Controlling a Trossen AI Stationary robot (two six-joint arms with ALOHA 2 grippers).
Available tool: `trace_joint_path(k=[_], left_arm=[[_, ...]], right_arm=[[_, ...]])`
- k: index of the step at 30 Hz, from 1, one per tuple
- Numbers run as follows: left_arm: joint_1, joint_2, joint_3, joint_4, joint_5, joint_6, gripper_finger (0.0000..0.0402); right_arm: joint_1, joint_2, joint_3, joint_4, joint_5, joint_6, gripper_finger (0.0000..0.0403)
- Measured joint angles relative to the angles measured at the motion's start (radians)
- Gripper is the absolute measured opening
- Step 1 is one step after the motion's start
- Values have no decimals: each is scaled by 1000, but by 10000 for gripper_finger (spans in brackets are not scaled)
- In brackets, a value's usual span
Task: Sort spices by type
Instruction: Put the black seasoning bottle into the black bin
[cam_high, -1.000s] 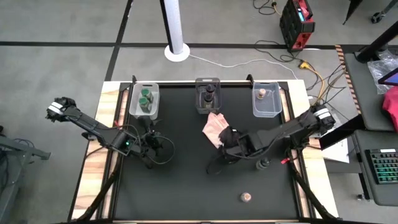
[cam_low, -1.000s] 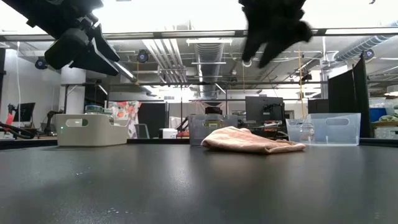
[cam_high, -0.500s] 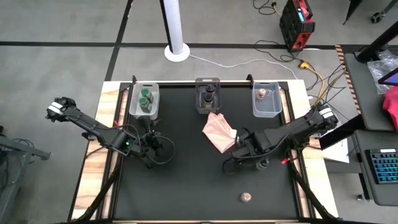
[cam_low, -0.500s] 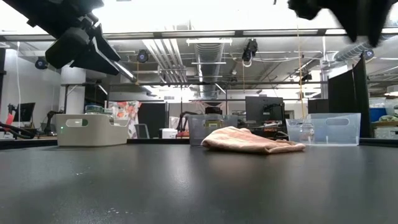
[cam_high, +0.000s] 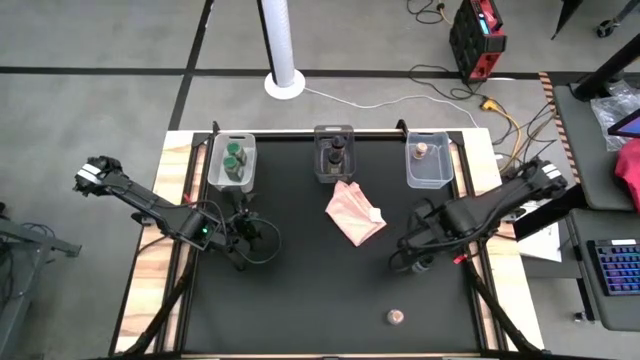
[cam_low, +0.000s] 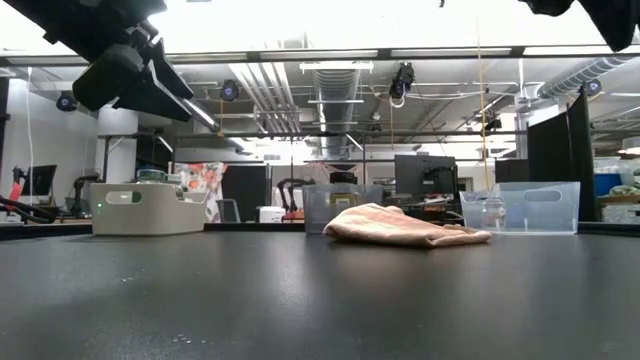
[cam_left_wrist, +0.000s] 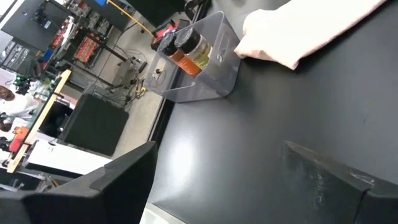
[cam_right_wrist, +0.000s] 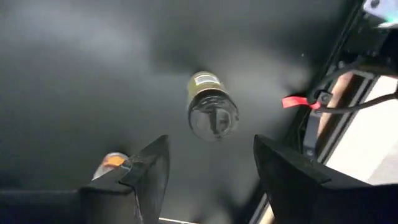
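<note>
Bins (cam_high: 334, 150) lined your counter's (cam_high: 300, 290) far edge, holding sorted jars. You hung the right end effector (cam_right_wrist: 208, 163), fingers spread, over a dark-lidded jar (cam_right_wrist: 212, 114) standing near the right edge, likely for pickup; the left end effector (cam_left_wrist: 211, 171) waited open.

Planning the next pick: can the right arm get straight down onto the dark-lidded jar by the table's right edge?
Probably yes. The right gripper is open above the jar, which stands alone on bare table, nothing between them.
</note>
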Motion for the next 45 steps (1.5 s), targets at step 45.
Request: trace_joint_path(k=[45], left_arm=[[0,0,0,19,0,0,320]], right_arm=[[22,-17,-437,430,-87,66,305]])
